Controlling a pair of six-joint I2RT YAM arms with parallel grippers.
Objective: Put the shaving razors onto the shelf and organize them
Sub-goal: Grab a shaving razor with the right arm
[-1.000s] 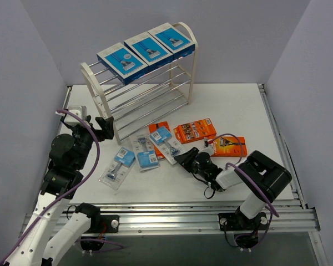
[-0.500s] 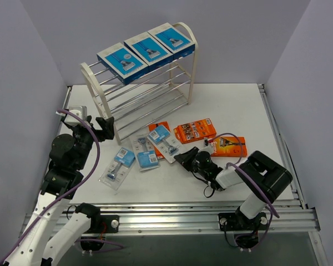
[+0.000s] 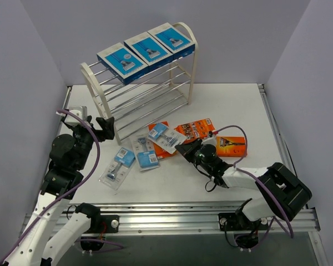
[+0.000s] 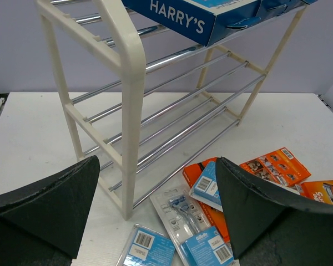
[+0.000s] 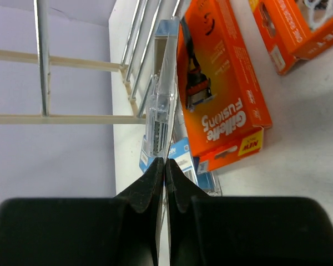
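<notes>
The white-framed shelf [image 3: 97,94] stands at the back left with three blue razor boxes [image 3: 147,50] on its top tier. My right gripper [image 3: 187,148] is shut on the edge of a clear blister pack [image 3: 166,137] and holds it raised over an orange pack [image 3: 164,152]. In the right wrist view that blister pack [image 5: 164,94] shows edge-on between the closed fingers [image 5: 165,162]. Two more blister packs [image 3: 117,164] [image 3: 144,152] lie flat on the table. My left gripper [image 3: 102,128] [image 4: 155,166] hangs open beside the shelf's [image 4: 127,72] left end, holding nothing.
Two more orange packs [image 3: 195,129] [image 3: 231,146] lie on the table right of the held pack. The shelf's two lower tiers of chrome rods [image 4: 172,116] carry nothing. Grey walls close in on both sides, and an aluminium rail [image 3: 172,213] runs along the near edge.
My right gripper has closed on the blister pack and lifted it off the orange pack, moving up. The left arm has not moved.
</notes>
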